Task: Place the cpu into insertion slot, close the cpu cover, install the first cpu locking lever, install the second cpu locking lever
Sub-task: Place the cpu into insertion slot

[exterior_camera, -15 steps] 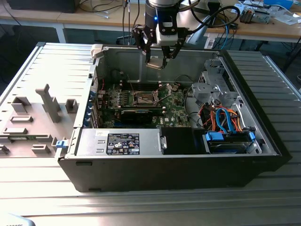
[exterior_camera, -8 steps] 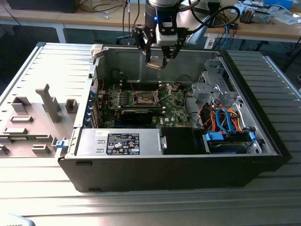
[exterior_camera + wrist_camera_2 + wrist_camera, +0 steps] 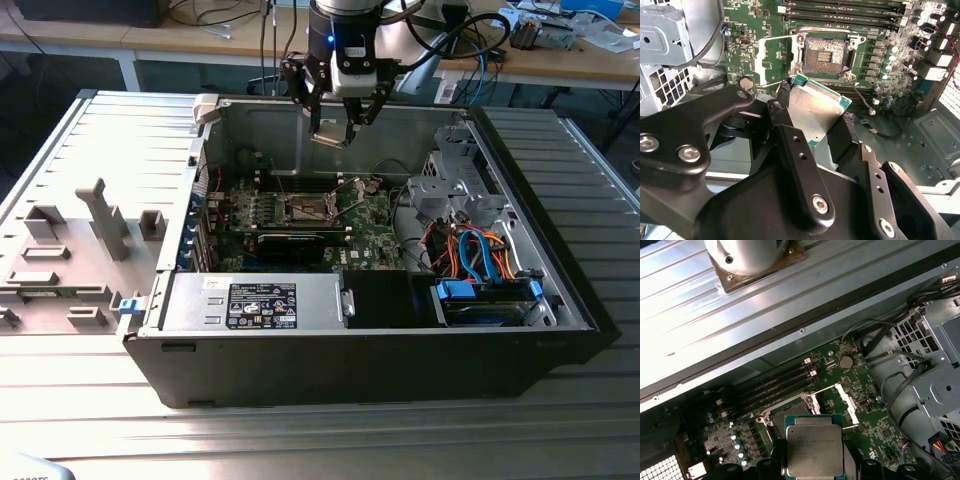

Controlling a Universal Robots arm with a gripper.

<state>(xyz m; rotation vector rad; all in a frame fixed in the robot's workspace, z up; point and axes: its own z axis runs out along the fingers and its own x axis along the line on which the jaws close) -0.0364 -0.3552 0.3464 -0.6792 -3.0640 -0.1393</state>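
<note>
Silver-topped cpu (image 3: pixel 816 106) is hanging clamped in the pincer (image 3: pixel 814 119), well above the empty insertion slot (image 3: pixel 826 52) near the middle of the case (image 3: pixel 350 365); the cpu cover (image 3: pixel 761 60) is standing open, so nothing is finished yet.

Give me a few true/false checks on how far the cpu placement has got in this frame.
1. The gripper is clamped on the cpu. True.
2. The cpu is seated in the insertion slot. False: the slot is bare, its contacts exposed, and the cpu is held above the board.
3. The cpu cover is shut over the slot. False: it is swung open to one side of the slot.
4. The computer case lies open with the green circuit board exposed. True.
</note>
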